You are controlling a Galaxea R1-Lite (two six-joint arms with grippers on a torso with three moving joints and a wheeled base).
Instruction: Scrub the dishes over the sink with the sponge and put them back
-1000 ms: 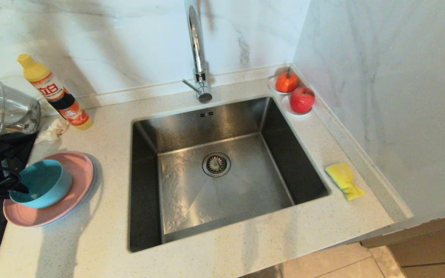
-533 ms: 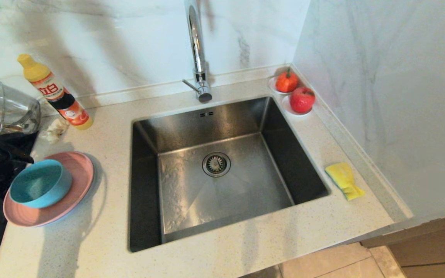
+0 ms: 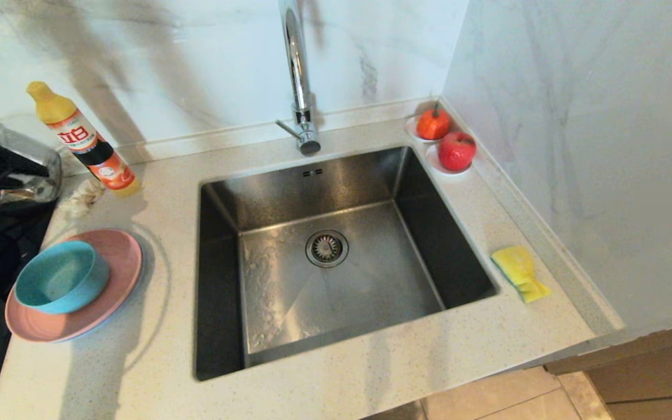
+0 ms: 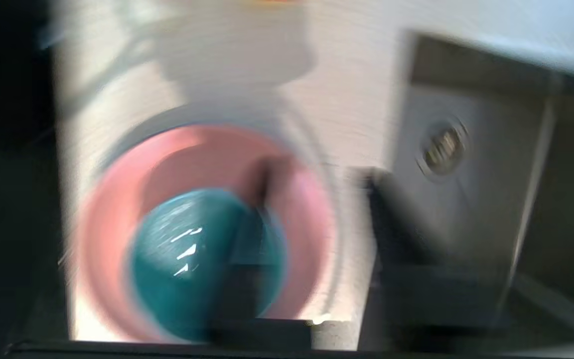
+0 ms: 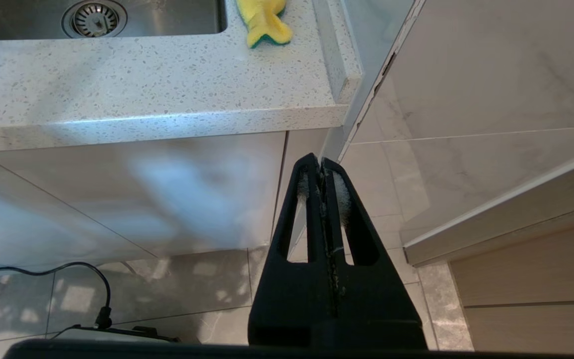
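Leftmost, the left gripper (image 3: 18, 172) was raised beside the glass jug (image 3: 32, 169), its jaws parted and empty. Nearer, the teal bowl (image 3: 59, 279) was seated on the pink plate (image 3: 117, 262), left of the sink (image 3: 336, 256). The sponge (image 3: 520, 273) lay right of it. The right gripper (image 5: 323, 172) was pressed closed below the counter (image 5: 142, 89).

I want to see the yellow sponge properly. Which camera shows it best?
The head view: the whole sponge lies on the counter right of the sink. The right wrist view shows it cut off at the edge; the left wrist view misses it.
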